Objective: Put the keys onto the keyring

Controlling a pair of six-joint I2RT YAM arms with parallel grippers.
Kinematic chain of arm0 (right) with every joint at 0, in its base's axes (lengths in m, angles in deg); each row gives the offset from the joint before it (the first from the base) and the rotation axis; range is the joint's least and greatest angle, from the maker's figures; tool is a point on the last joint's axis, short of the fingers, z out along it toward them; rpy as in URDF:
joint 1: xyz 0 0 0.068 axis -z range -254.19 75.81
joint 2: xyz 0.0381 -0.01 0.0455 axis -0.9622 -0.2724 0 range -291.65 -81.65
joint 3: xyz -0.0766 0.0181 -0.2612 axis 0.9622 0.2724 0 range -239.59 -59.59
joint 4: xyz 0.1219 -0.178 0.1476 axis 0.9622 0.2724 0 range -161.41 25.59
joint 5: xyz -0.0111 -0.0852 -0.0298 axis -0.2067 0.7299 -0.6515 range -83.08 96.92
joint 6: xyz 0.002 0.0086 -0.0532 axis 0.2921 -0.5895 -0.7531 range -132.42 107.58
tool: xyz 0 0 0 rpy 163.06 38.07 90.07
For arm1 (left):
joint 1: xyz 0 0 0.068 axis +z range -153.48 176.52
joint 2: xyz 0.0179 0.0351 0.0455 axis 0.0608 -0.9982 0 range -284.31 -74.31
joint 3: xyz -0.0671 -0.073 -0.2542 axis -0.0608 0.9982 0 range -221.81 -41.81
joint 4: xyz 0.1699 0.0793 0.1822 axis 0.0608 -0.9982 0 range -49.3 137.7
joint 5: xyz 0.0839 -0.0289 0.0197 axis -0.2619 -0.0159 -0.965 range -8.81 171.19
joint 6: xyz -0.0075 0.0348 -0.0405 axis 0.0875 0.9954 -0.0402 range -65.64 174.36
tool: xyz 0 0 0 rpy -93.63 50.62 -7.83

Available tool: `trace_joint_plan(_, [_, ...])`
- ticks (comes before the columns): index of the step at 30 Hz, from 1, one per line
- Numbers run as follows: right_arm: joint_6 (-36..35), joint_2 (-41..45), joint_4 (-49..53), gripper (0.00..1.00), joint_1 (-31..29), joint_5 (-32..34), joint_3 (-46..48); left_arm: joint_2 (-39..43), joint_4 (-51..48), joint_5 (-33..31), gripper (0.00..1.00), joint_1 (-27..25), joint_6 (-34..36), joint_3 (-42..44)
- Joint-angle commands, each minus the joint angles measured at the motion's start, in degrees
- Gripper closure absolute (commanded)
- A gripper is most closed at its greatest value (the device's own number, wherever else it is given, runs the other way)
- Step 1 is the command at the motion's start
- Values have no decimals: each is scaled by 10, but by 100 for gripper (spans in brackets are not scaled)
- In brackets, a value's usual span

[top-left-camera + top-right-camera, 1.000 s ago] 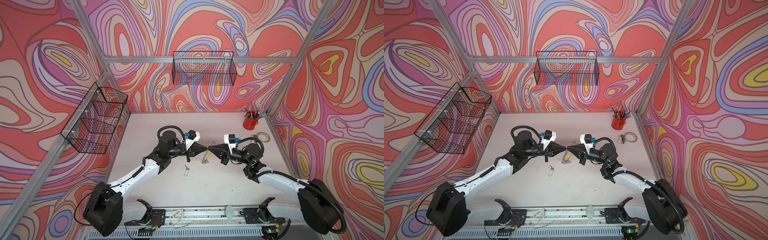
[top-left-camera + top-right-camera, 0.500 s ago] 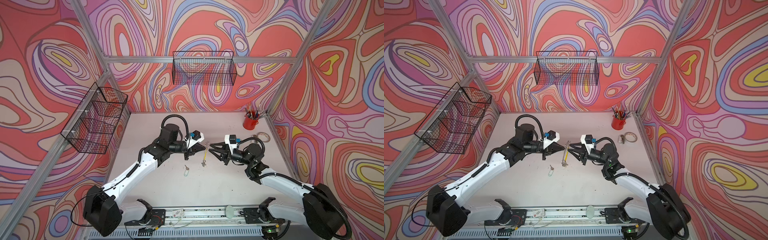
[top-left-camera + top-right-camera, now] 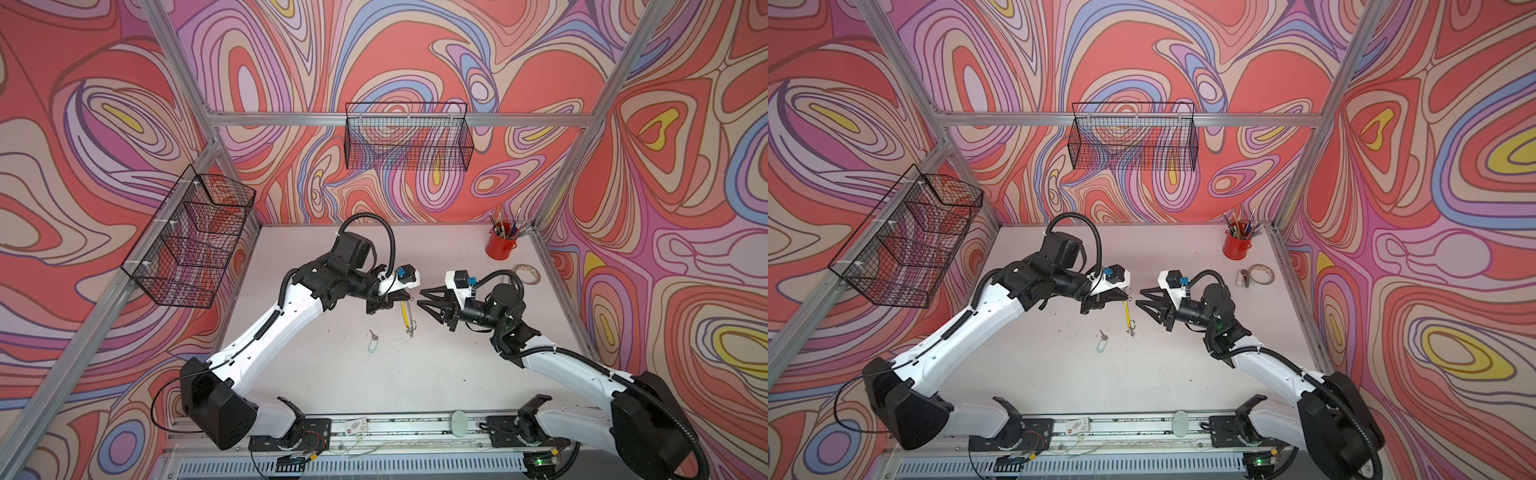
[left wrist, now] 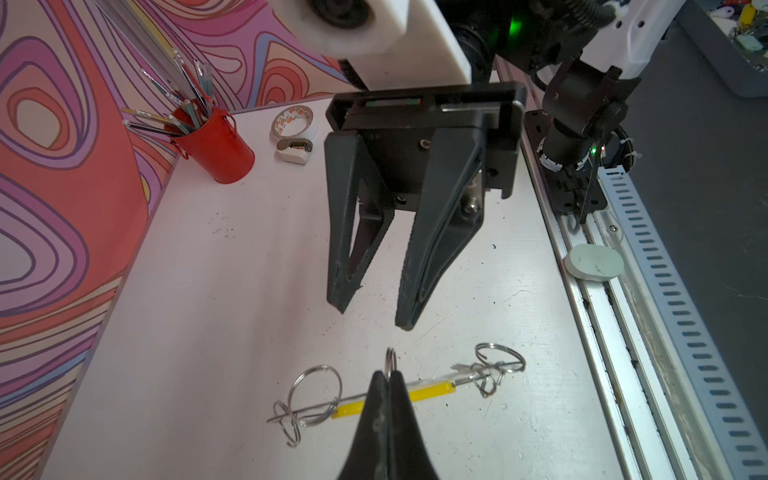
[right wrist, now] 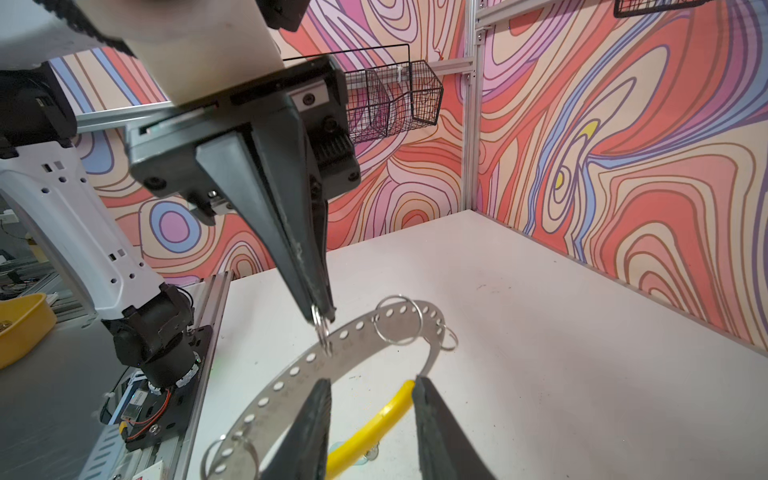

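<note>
- One key (image 3: 372, 341) spotted only, flat on the desk (image 3: 332, 395) with its pale tag, near the keyring (image 5: 353, 330) but apart; cannot find a second.
- Seen edge-on in both top views, so just a thin line with a yellow sleeve (image 3: 403, 316); cannot tell whether the low end touches the desk.
- Clamped tight on a small wire loop (image 5: 323, 332) at the rim, keyring hanging below: left end effector (image 5: 322, 318).
- Partly open, holding nothing, just beside the keyring: right end effector (image 3: 419, 298).
- Met tip to tip a second ago; since let go on the right and backed off.
</note>
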Motion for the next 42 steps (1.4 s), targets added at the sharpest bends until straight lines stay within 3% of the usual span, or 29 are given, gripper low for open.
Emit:
trace_joint_plan(1, [-8, -8, -4, 65, 0, -24, -15, -16, -72, -26, 100, -9, 51, -31])
trace_joint_plan(28, [-9, -57, 10, 72, -26, -47, -31, -79, -124, -68, 100, -43, 86, -110])
trace_joint_plan(34, [-9, -59, 10, 82, -27, -45, -33, -81, -126, -70, 100, -43, 89, -109])
trace_joint_plan(39, [-4, -68, 12, 100, -26, -49, -37, -83, -130, -71, 100, -43, 87, -109])
trace_joint_plan(42, [2, -74, 16, 100, -27, -50, -37, -82, -130, -68, 100, -43, 83, -109])
